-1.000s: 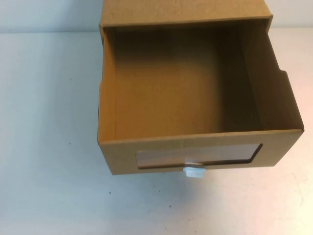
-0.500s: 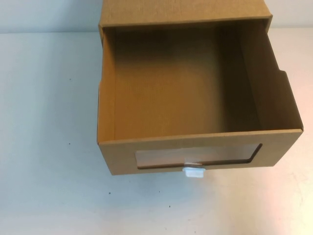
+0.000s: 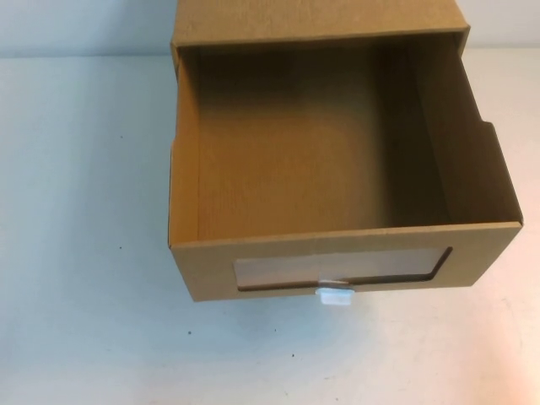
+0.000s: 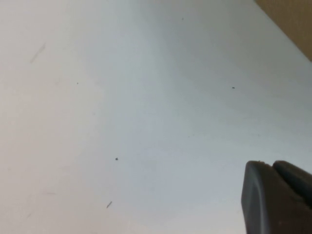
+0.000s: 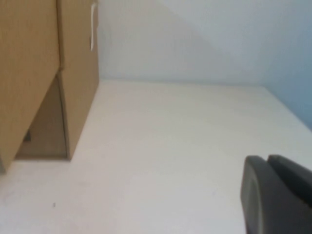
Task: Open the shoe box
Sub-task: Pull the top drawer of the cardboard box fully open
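Note:
The brown cardboard shoe box [image 3: 321, 18] stands at the back middle of the high view. Its drawer [image 3: 287, 160] is pulled far out toward me and is empty inside. The drawer front has a clear window [image 3: 337, 268] and a white pull tab [image 3: 334, 295]. Neither arm shows in the high view. My left gripper [image 4: 270, 165] hangs shut over bare table, with a corner of the box [image 4: 292, 19] some way off. My right gripper [image 5: 265, 158] is shut and holds nothing; the box [image 5: 44, 63] and its tab [image 5: 91, 27] lie apart from it.
The white table [image 3: 84, 211] spreads out on both sides of the box and in front of the drawer. A pale wall rises behind the box.

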Tool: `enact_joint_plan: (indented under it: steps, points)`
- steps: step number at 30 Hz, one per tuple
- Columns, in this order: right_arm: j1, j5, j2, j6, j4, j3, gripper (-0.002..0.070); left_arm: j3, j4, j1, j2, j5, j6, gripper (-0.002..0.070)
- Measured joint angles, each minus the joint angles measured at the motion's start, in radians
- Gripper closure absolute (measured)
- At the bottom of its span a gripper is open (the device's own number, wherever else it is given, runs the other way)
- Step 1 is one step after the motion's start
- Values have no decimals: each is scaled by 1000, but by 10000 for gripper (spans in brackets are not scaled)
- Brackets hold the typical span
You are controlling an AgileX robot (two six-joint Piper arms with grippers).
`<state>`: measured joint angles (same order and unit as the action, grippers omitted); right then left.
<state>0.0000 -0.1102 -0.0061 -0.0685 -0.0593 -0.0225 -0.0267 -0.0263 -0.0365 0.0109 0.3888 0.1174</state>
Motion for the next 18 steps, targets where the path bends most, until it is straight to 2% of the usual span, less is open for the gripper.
enact_joint_plan:
  steps: [7,18]
  points:
    - [0,-227,-2,0,-3,0,689,0,2,0,2,4,0,680]
    - [1,-250,-2,0,-4,0,689,0,2,0,2,4,0,680]
